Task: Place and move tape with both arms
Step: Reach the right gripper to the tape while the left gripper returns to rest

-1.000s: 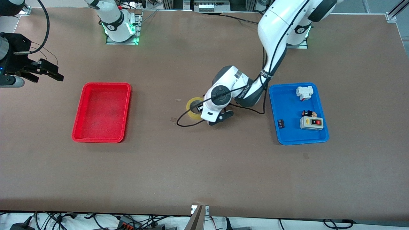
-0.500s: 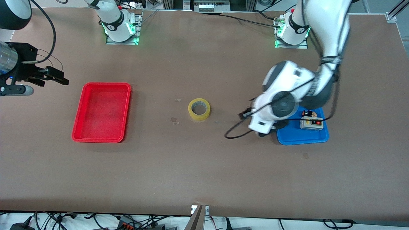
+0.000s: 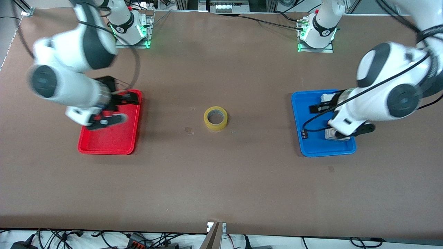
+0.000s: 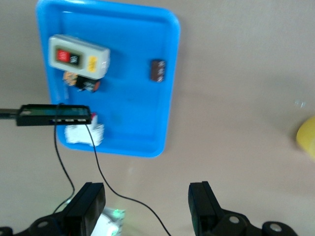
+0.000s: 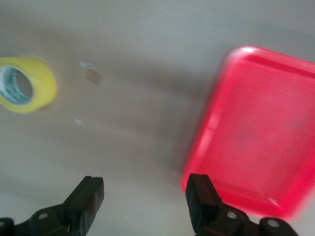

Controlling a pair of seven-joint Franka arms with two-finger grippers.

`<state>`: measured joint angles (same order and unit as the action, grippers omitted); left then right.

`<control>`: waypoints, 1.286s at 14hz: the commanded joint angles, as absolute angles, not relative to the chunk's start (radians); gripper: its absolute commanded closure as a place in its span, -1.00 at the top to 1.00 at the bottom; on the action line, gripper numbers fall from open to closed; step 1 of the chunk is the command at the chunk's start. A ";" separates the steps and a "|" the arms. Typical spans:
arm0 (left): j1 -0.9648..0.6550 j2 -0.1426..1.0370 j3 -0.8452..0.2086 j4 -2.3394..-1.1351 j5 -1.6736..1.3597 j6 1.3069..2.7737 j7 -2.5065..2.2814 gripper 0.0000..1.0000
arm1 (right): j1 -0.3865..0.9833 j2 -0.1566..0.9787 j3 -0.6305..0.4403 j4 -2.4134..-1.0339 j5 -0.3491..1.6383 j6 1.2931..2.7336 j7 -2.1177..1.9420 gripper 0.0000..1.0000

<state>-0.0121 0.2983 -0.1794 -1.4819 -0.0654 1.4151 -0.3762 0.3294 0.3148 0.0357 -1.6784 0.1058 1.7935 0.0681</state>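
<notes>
The yellow-tan tape lies flat on the bare table, midway between the two trays, with nothing touching it. It shows in the right wrist view, and its edge shows in the left wrist view. My left gripper hangs open and empty over the blue tray; its jaws stand wide apart in the left wrist view. My right gripper hangs open and empty over the red tray, at the edge nearest the tape; its jaws are wide apart in the right wrist view.
The blue tray holds a white-grey switch box, a small black part, a white part and a small dark piece. The red tray holds nothing. Both arm bases stand along the table edge farthest from the front camera.
My left gripper has let go of the tape and swung away to over the blue tray. My right arm has swung in from the table's end to over the red tray.
</notes>
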 commanded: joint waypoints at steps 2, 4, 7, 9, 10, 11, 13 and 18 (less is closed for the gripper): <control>0.102 0.097 -0.187 -1.600 -0.054 1.365 -0.131 1.00 | 0.500 0.455 0.025 -1.646 0.112 1.958 0.325 1.00; 0.168 0.011 -0.186 -1.626 -0.054 1.355 0.033 1.00 | 0.587 0.530 0.025 -1.646 0.111 2.075 0.449 1.00; 0.160 -0.025 -0.129 -1.614 0.007 1.361 0.185 1.00 | 0.656 0.613 0.025 -1.646 0.106 2.230 0.566 1.00; 0.094 -0.026 -0.103 -1.614 0.067 1.460 0.233 1.00 | 0.669 0.649 0.023 -1.646 0.106 2.252 0.571 1.00; 0.074 -0.026 -0.097 -1.614 0.069 1.523 0.235 1.00 | 0.669 0.664 0.023 -1.646 0.107 2.276 0.571 1.00; 0.054 -0.028 -0.074 -1.614 0.069 1.587 0.236 1.00 | 0.669 0.676 0.023 -1.646 0.110 2.304 0.571 1.00; 0.011 -0.031 -0.008 -1.598 0.055 1.608 0.235 1.00 | 0.669 0.706 0.023 -1.644 0.121 2.353 0.575 1.00; -0.034 -0.011 0.014 -1.595 0.046 1.578 0.177 1.00 | 0.669 0.704 0.023 -1.644 0.121 2.388 0.661 -0.93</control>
<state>-0.0115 -0.0156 -0.0007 -1.5985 0.0429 1.5896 0.1987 0.6634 0.7046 0.0257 -1.6623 0.1071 2.3852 0.6001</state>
